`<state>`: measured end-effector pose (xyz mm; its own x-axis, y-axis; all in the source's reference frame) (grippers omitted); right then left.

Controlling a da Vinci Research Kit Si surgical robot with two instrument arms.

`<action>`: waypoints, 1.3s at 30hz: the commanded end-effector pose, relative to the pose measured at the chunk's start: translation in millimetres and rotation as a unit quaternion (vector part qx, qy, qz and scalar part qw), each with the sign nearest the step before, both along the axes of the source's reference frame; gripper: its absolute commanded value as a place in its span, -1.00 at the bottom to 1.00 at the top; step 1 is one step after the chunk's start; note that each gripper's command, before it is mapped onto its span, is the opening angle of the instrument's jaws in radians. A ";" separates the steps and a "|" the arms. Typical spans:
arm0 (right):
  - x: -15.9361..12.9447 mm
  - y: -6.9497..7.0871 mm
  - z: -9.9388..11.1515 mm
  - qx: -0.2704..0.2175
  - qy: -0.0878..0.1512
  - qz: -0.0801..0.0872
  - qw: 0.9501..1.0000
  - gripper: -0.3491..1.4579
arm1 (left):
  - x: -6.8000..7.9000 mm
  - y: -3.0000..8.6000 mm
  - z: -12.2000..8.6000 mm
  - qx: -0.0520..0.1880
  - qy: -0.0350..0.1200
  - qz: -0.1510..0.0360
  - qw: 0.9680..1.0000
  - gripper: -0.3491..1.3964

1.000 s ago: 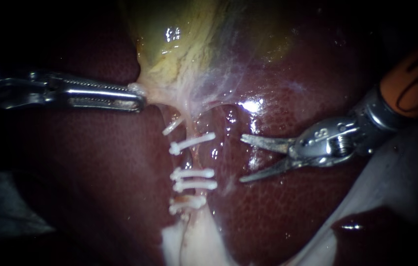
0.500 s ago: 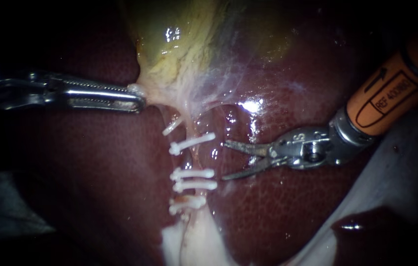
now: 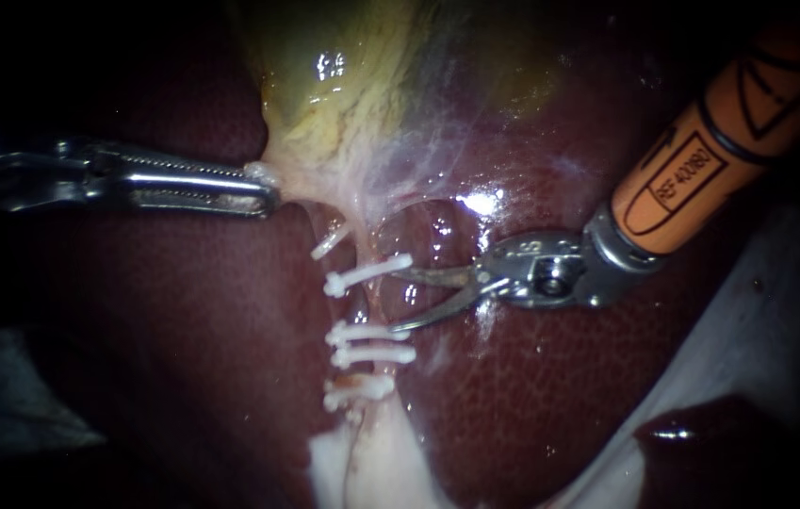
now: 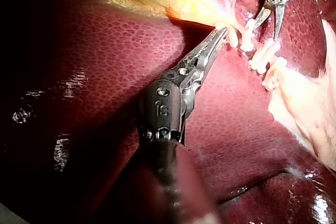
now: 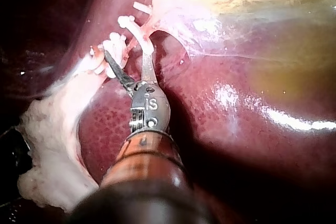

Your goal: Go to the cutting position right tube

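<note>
With our left instrument (image 3: 268,193) clamped on the gallbladder (image 3: 343,113), we should ease our right instrument (image 3: 393,302), jaws apart, around the tube (image 3: 371,303) at frame centre, between the clips (image 3: 369,332), touching neither.

Endoscope: close over the tissue, facing the liver (image 3: 531,415), with the gallbladder (image 3: 362,85) at the far end. The left instrument (image 3: 268,196) enters from the left, the right instrument (image 3: 395,300) from the upper right. Left wrist camera: near, behind its own shaft, looking along it to the jaws. Right wrist camera: likewise on its shaft. Shared by all three: the row of white clips (image 3: 367,332).
</note>
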<state>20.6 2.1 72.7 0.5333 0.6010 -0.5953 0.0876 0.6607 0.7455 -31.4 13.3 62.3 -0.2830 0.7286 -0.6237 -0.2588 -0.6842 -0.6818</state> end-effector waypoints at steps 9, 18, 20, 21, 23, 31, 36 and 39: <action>2.0 -1.2 1.3 0.023 0.034 -0.027 0.999 0.90 | 0.0 0.0 0.0 0.000 0.000 0.000 1.000 -1.00; 2.2 -0.5 0.5 0.049 0.075 -0.018 0.996 0.81 | 0.0 0.1 0.1 0.000 0.000 0.000 1.000 -1.00; 2.5 -0.6 0.4 0.050 0.076 -0.018 0.996 0.79 | 0.0 0.1 0.1 0.000 0.000 0.000 1.000 -1.00; 2.6 -0.6 0.3 0.050 0.076 -0.017 0.996 0.79 | 0.0 0.1 0.1 0.000 0.000 0.000 1.000 -1.00; 3.1 -0.7 0.2 0.051 0.080 -0.015 0.995 0.79 | 0.0 0.1 0.1 0.000 0.000 0.000 1.000 -1.00; 5.2 -1.0 0.1 0.057 0.085 -0.006 0.995 0.79 | -0.1 0.1 0.1 0.000 0.000 0.000 1.000 -1.00; 6.7 -1.3 -0.3 0.063 0.088 0.002 0.994 0.79 | -0.1 0.2 0.2 0.000 0.000 0.000 1.000 -1.00; 7.6 -1.4 -0.5 0.066 0.090 0.009 0.994 0.79 | -0.2 0.2 0.2 0.000 0.000 0.000 1.000 -1.00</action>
